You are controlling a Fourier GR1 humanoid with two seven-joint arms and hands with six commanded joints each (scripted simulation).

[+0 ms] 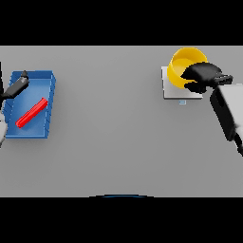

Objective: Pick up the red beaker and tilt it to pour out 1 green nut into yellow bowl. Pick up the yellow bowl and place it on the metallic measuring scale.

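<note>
Nearest on the left side of the smooth, matte grey table point(114, 142) sits a blue tray point(49, 109), a shallow rectangular bin with raised walls and a flat floor. Inside it lies the red beaker point(31, 113), seen here as a slim, straight red bar resting on its side; its long axis runs diagonally, the lower end pointing toward the near left corner of the tray and the upper end toward the far right. The left hand point(18, 85) comes in from the left edge and hangs over the tray's far left corner, dark fingers spread open, grasping nothing and apart from the beaker. Farther back on the right, the white and grey right arm reaches up to the metallic measuring scale point(176, 92), a flat, pale square slab with a small mark at its near edge. The yellow bowl point(182, 64) rests on it, round, glossy and open upward, overlapping the slab's far side. The right hand point(205, 76) is curled over the bowl's right rim, clamped on it. Whether a green nut lies in the bowl cannot be told.
</note>
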